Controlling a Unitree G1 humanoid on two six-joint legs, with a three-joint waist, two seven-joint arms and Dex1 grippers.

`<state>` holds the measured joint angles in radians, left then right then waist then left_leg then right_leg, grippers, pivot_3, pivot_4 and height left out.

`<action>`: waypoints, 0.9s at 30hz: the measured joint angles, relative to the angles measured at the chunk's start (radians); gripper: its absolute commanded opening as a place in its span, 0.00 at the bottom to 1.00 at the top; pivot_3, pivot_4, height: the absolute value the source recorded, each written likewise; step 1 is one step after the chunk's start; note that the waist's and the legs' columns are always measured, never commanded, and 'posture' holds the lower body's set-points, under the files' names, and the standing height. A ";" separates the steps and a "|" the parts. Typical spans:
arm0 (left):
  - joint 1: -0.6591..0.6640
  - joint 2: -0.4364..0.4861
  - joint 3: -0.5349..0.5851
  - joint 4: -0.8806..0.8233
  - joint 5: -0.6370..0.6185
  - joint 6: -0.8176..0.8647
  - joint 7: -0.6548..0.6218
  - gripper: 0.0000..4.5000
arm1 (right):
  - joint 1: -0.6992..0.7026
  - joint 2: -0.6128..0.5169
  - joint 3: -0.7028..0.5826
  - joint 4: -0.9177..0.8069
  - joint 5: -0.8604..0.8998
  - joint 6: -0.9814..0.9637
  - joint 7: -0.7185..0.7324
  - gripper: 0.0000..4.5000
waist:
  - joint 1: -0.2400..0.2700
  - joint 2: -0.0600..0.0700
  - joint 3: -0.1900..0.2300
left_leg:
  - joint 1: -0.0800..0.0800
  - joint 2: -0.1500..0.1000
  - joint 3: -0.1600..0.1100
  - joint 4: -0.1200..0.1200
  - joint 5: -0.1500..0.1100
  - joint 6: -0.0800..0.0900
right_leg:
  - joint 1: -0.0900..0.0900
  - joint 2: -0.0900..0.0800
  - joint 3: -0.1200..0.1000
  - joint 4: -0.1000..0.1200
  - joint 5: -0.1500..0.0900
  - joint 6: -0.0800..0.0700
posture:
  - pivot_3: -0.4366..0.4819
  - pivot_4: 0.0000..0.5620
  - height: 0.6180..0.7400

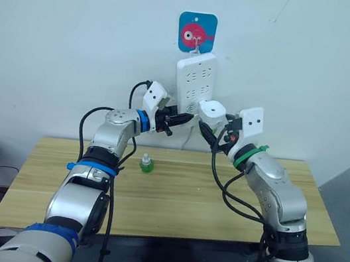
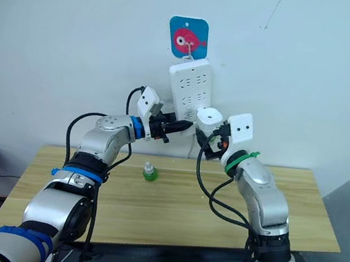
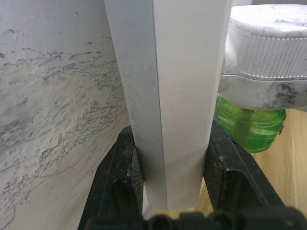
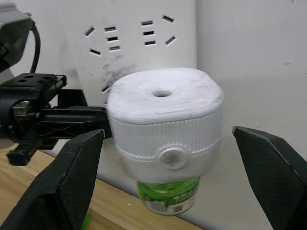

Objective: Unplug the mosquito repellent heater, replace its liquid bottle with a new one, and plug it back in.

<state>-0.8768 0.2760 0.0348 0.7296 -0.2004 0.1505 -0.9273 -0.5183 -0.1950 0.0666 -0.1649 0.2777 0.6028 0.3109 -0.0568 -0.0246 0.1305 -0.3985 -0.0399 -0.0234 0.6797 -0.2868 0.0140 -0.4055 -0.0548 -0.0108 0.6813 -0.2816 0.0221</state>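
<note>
1 heater, 2 green bottles

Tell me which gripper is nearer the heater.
Right. The right gripper is open with a finger on each side of the heater, not touching it. The left gripper is shut on the lower end of the power strip, beside the heater.

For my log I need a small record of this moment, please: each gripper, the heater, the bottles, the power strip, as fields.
left gripper: shut on the power strip's lower edge
right gripper: open, fingers either side of the heater, not touching
heater: plugged into the strip, green bottle screwed in below
power strip: hangs on the wall
spare green bottle: upright on the wooden table
</note>
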 measured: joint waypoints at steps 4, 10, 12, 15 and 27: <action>0.005 0.001 0.000 -0.012 0.000 0.007 0.000 0.30 | -0.033 0.003 -0.006 0.056 0.015 -0.039 0.053 1.00 | 0.000 0.000 0.000 | 0.000 0.000 0.000 0.000 0.000 0.000 | 0.000 0.000 0.000 0.000 0.000 0.000 | 0.38 0.21 1.00; 0.005 0.000 0.000 -0.014 0.000 0.011 0.004 0.30 | -0.055 0.005 -0.005 0.115 0.018 -0.089 0.105 0.71 | 0.000 0.000 0.000 | 0.000 0.000 0.000 0.000 0.001 -0.002 | 0.000 0.000 0.000 0.000 0.000 0.000 | 0.39 0.21 1.00; 0.005 -0.001 0.000 -0.014 0.000 0.011 0.009 0.30 | -0.055 0.005 -0.006 0.122 0.018 -0.099 0.110 0.66 | 0.000 0.000 0.000 | 0.000 0.000 0.000 0.000 0.001 -0.002 | 0.000 0.000 0.000 0.000 0.000 0.000 | 0.39 0.21 1.00; 0.005 -0.003 0.000 -0.014 0.000 0.010 0.013 0.30 | -0.054 0.003 -0.009 0.124 0.018 -0.101 0.115 0.66 | 0.000 0.000 0.000 | 0.000 0.000 0.000 0.000 0.001 -0.002 | 0.000 0.000 0.000 0.000 0.000 0.000 | 0.40 0.22 1.00; 0.006 0.001 -0.007 -0.006 0.008 -0.022 0.033 0.30 | 0.096 -0.156 -0.093 -0.135 0.101 0.007 0.163 0.66 | 0.009 0.000 0.000 | -0.001 0.000 0.001 0.000 0.000 0.000 | -0.001 0.000 0.001 0.000 0.000 0.000 | 0.40 0.22 1.00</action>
<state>-0.8711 0.2767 0.0277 0.7238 -0.1920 0.1284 -0.8938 -0.4223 -0.3512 -0.0264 -0.2998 0.3790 0.6100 0.4739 -0.0479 -0.0243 0.1306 -0.3992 -0.0401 -0.0224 0.6798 -0.2867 0.0140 -0.4061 -0.0550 -0.0095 0.6814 -0.2815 0.0220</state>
